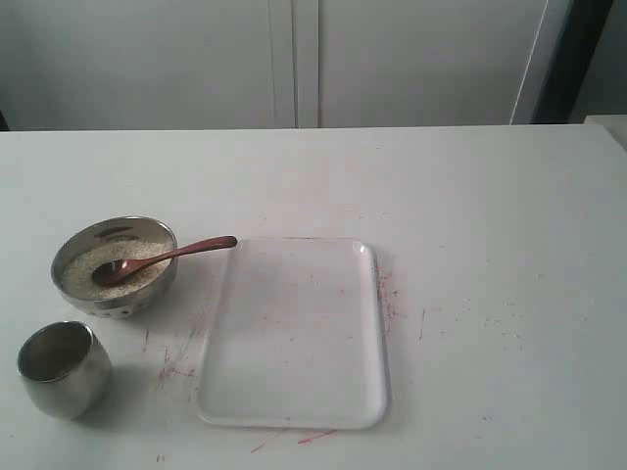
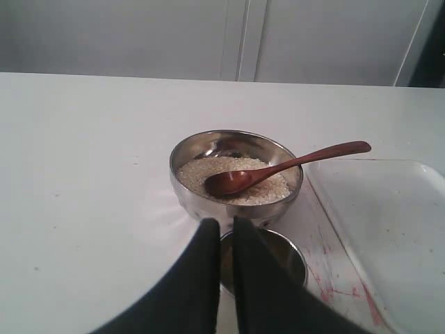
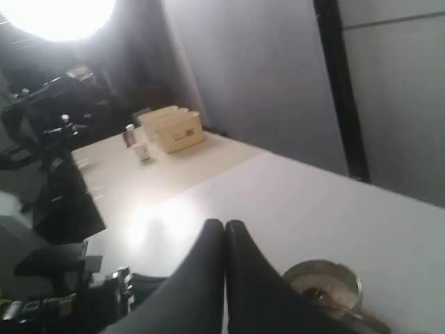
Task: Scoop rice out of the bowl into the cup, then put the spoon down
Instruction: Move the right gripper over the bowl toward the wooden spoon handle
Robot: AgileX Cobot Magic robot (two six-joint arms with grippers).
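The steel bowl stands at the left of the table, holding white rice. The wooden spoon lies in it, its head on the rice and its handle over the rim toward the tray. The steel cup stands just in front of the bowl. Neither gripper shows in the exterior view. In the left wrist view my left gripper hangs open and empty above the cup, short of the bowl and the spoon. My right gripper is shut on nothing, far from the bowl.
A clear plastic tray lies right of the bowl, beside red marks on the white table. White cabinet doors stand behind the table. The right wrist view shows a cardboard box on another table and dark equipment.
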